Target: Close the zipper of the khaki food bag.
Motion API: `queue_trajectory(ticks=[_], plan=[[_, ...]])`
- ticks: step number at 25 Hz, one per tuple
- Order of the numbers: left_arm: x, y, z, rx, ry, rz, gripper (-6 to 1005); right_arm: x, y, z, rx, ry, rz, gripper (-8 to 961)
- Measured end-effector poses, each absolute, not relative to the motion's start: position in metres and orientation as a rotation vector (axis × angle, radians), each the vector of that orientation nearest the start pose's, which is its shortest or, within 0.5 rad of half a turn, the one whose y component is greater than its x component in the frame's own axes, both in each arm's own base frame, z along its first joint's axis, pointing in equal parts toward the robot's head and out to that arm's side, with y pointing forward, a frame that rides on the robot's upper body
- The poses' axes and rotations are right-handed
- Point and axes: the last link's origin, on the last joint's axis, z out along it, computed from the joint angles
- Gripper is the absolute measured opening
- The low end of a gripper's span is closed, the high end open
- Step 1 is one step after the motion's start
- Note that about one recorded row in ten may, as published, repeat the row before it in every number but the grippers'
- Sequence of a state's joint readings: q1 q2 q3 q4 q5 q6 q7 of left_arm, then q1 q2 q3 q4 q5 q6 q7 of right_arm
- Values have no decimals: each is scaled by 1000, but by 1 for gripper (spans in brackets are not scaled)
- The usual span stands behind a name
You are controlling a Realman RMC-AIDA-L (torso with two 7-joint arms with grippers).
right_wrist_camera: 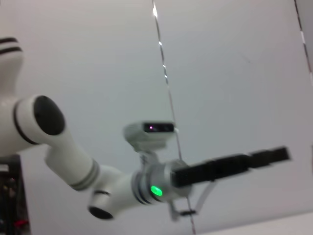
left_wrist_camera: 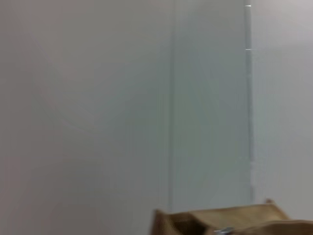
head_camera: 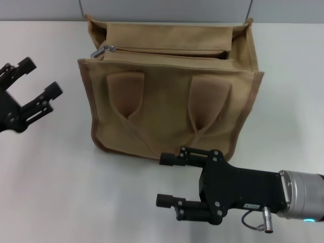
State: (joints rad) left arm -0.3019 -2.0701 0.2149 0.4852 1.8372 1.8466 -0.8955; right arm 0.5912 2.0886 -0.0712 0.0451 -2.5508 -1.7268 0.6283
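1. Head view, nearest: the right end effector (head_camera: 169, 179) hovers low over the white desk (head_camera: 55, 192) in front of the bag, its fingers spread wide and holding nothing.
2. At the left edge, the left end effector (head_camera: 35, 83) hangs beside the bag, apart from it, fingers wide and empty.
3. The khaki food bag (head_camera: 167, 111) stands upright in the middle of the desk, handles lying against its front.
4. Farther back, the zipper (head_camera: 167, 50) runs along the top, its silver pull tab (head_camera: 104, 49) at the left end.
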Motion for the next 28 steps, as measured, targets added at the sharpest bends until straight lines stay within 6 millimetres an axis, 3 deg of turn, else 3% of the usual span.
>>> queue_trajectory(ticks=[6,11,18,23,28], plan=[[-325,280,37,-2162,-423,-953,805,223,224,-94,-2791,190,1351,699],[-320,291,20,-2267,-419,-866,801,225,221,-94,-2773,203,1349,699],[-314,297,14,-2276,-420,-888,796,225,219,-95,-2766,195,1351,698],[-301,308,15,-2160,-423,-1009,792,226,219,-95,-2763,197,1349,698],[-298,309,12,-2100,-371,-1020,789,227,219,-97,-2758,202,1330,699]])
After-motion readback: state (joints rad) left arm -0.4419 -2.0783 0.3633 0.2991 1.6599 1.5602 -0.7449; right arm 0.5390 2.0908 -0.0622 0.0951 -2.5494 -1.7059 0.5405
